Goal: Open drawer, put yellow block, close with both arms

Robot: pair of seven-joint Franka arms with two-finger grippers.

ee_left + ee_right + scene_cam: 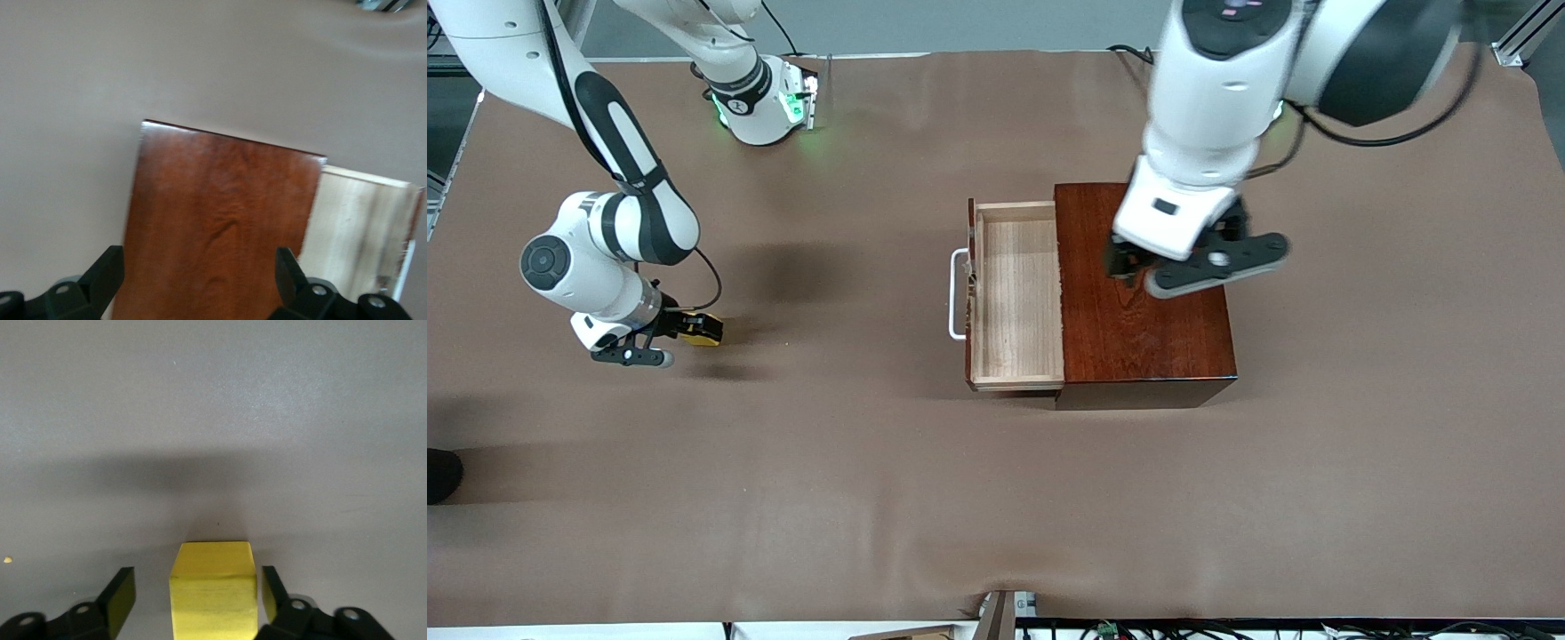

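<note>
From the front, the pale wood drawer (1016, 293) stands pulled out of its glossy reddish-brown box (1143, 293), while the small yellow block (701, 329) lies on the brown bench (996, 480) toward the right arm's end. The left gripper (200, 280) hangs over the box, jaws wide and empty. The right gripper (198, 595) straddles the block, jaws partly open with gaps either side; it should centre and close squarely before lifting.

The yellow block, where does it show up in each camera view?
Front view: the yellow block sits on the table at the right arm's end, at the right tool.
Left wrist view: not in it.
Right wrist view: the block lies between the tool's fingers.
Shared landmark: the brown table cover.
</note>
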